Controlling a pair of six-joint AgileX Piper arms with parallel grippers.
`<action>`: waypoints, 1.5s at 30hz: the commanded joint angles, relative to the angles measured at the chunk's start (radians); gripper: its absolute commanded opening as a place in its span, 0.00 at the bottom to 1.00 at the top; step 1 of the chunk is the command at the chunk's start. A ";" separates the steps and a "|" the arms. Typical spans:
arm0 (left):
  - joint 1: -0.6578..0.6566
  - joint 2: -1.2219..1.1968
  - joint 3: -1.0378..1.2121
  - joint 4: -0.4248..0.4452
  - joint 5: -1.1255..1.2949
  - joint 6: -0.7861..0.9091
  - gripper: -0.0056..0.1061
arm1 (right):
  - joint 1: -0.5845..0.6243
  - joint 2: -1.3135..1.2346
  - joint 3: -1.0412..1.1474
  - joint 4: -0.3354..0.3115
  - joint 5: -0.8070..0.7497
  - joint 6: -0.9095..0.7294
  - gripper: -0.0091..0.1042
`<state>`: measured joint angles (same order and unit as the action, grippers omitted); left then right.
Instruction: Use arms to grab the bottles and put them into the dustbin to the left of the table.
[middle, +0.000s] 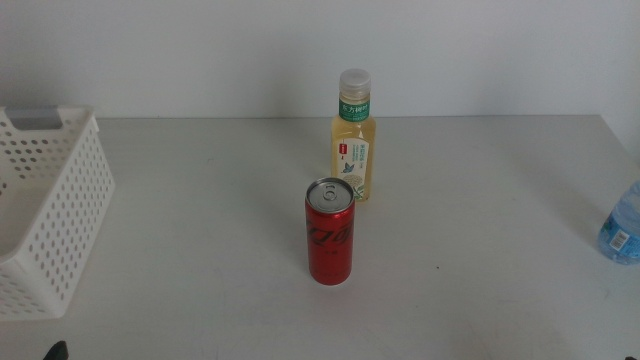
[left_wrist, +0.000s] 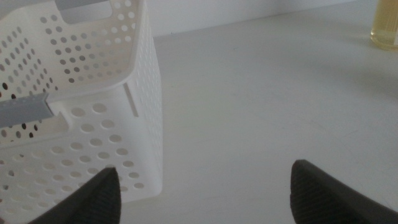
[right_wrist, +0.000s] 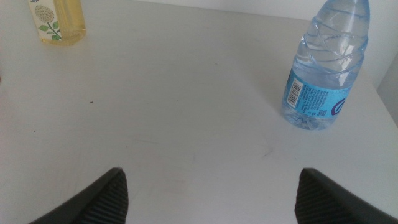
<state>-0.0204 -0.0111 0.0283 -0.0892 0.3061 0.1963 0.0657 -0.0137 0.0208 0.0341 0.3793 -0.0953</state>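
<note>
A pale-yellow tea bottle (middle: 355, 140) with a green label stands upright at the back middle of the table (middle: 200, 200). Just in front of it stands a slim red soda can (middle: 330, 232). A clear water bottle (middle: 622, 225) with a blue label sits at the table's right edge, cut off by the picture. The white perforated dustbin (middle: 50, 210) stands at the left. My left gripper (left_wrist: 205, 199) is open, close to the dustbin (left_wrist: 81, 106). My right gripper (right_wrist: 211, 199) is open too, a short way from the water bottle (right_wrist: 326, 68). Neither holds anything.
A white wall runs behind the table. The tea bottle's base shows at a corner of the left wrist view (left_wrist: 385, 28) and of the right wrist view (right_wrist: 57, 22). A dark tip (middle: 55, 350) pokes in at the middle view's bottom left.
</note>
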 joint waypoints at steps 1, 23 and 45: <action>-0.007 -0.026 0.001 -0.025 -0.084 -0.016 0.89 | -0.005 -0.021 -0.002 -0.006 -0.065 -0.009 0.81; -0.360 0.452 0.001 -0.134 -0.581 -0.014 0.89 | -0.005 -0.021 -0.002 -0.006 -0.065 -0.009 0.81; -0.823 1.376 0.004 -0.139 -1.620 -0.196 0.89 | -0.005 -0.021 -0.002 -0.006 -0.065 -0.009 0.81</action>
<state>-0.8375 1.3607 0.0191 -0.2408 -1.1302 0.0369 0.0657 -0.0137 0.0208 0.0341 0.3793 -0.0953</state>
